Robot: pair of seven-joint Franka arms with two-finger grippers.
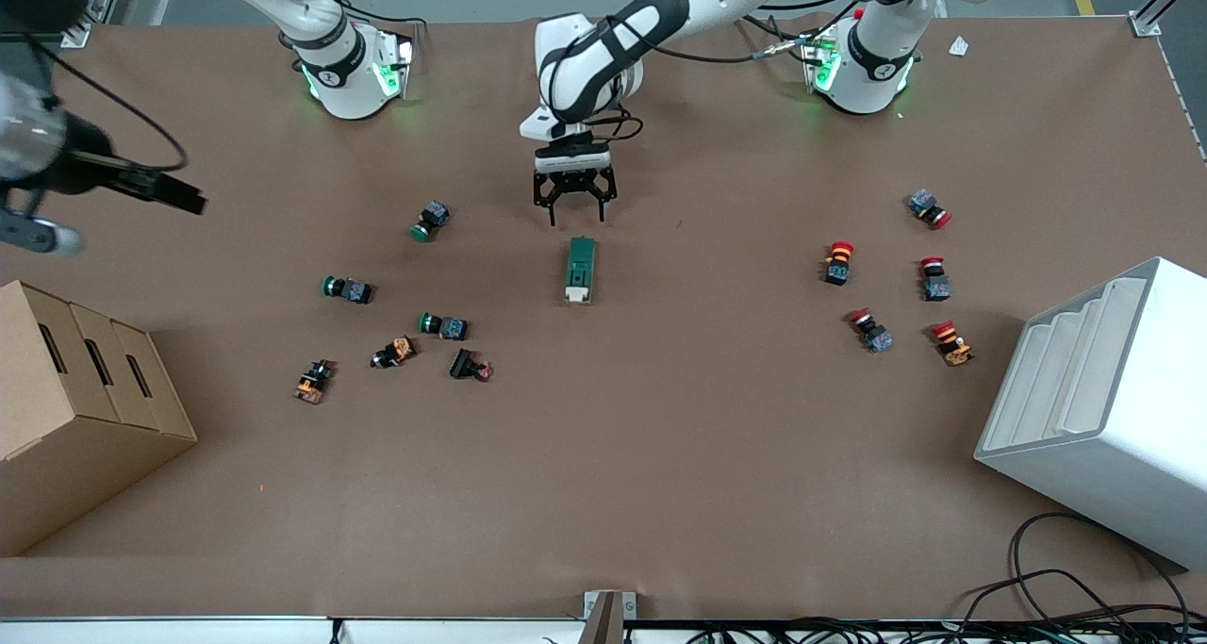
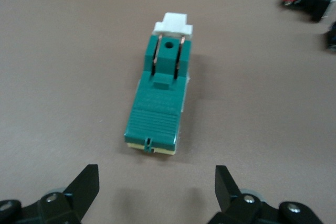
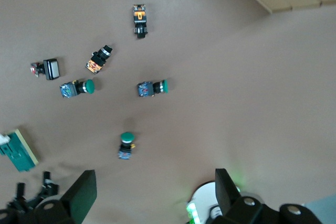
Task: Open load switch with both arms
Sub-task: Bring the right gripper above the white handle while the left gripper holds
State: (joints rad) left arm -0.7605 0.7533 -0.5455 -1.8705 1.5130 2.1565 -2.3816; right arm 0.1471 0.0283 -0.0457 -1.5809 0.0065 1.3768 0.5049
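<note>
The load switch (image 1: 580, 270) is a dark green oblong block lying flat mid-table, its white toggle end nearer the front camera. My left gripper (image 1: 573, 208) hangs open just above the table, over the spot beside the switch's green end, touching nothing. In the left wrist view the load switch (image 2: 160, 103) lies lengthwise ahead of the open left gripper (image 2: 156, 184). My right gripper (image 1: 189, 198) is raised high over the right arm's end of the table. It is open and empty (image 3: 155, 192), with the load switch (image 3: 18, 151) small at the edge of its view.
Green-capped push buttons (image 1: 431, 220) and other small parts (image 1: 313, 381) lie scattered toward the right arm's end. Red mushroom buttons (image 1: 838, 260) lie toward the left arm's end. A cardboard box (image 1: 75, 408) and a white stepped bin (image 1: 1103, 408) stand near the table's ends.
</note>
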